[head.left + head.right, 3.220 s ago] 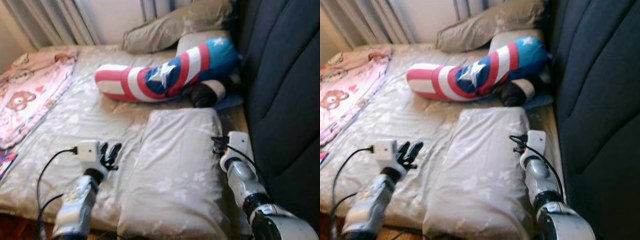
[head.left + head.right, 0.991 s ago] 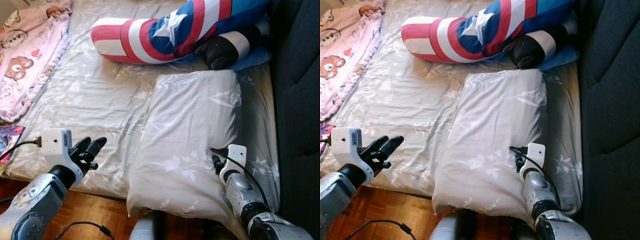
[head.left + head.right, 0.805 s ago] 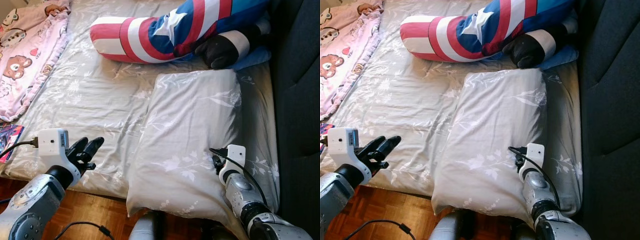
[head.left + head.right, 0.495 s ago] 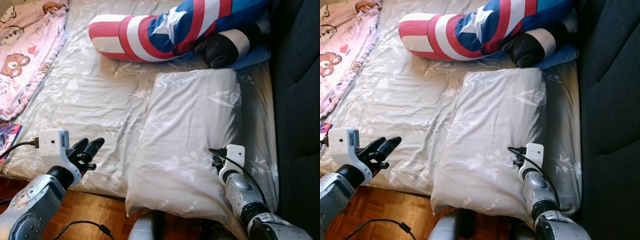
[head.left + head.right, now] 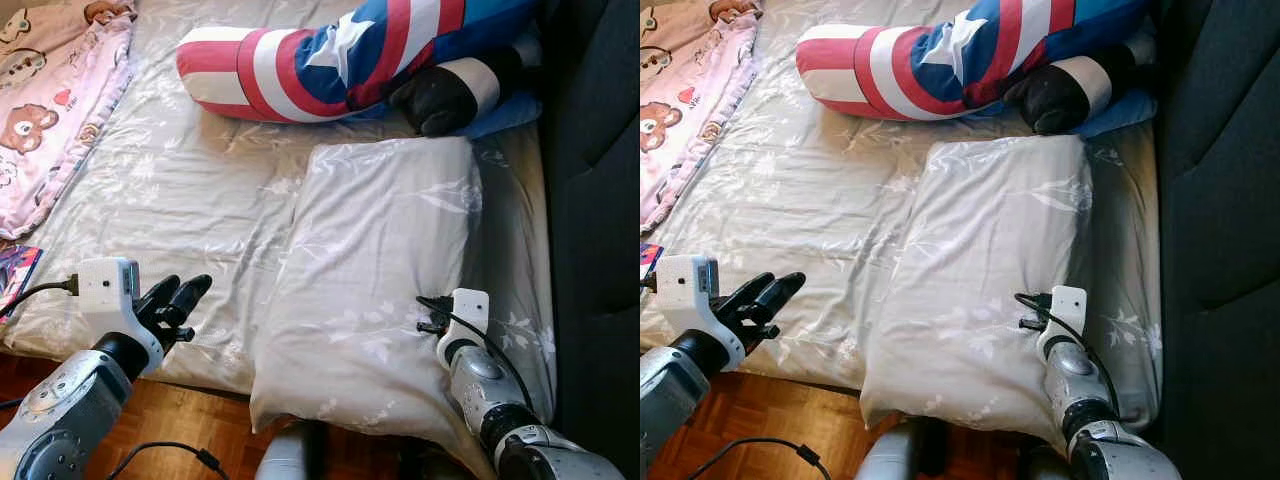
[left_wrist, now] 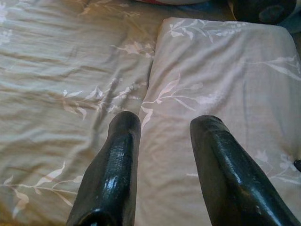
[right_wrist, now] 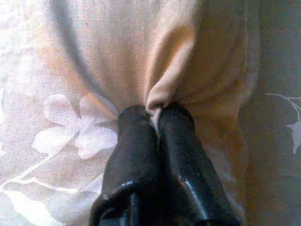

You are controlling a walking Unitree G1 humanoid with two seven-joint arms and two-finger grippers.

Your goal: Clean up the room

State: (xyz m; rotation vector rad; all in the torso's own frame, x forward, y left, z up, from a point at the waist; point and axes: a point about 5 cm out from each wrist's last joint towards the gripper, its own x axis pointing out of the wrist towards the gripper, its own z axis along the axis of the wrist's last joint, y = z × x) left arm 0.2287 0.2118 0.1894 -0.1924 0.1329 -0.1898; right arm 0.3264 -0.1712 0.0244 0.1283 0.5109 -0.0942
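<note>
A grey floral pillow (image 5: 370,280) lies on the bed's right side, its near end hanging past the mattress edge. My right gripper (image 7: 157,115) is shut on a pinched fold of the pillow's cover at its right edge, near the white wrist camera (image 5: 468,308). My left gripper (image 5: 180,297) hovers open over the sheet near the bed's front edge, to the left of the pillow. In the left wrist view its fingers (image 6: 124,141) point at the pillow's left side with nothing between them.
A red, white and blue star bolster (image 5: 320,55) and a black-and-white plush (image 5: 450,95) lie beyond the pillow. A pink bear blanket (image 5: 50,110) covers the bed's left. A dark upholstered panel (image 5: 595,150) runs along the right. Below the bed lies wooden floor (image 5: 190,435) with a cable.
Since the earliest frames the camera has tilted down and come closer. Over the last second both grippers have held their places, and the right stays pinched on the pillow.
</note>
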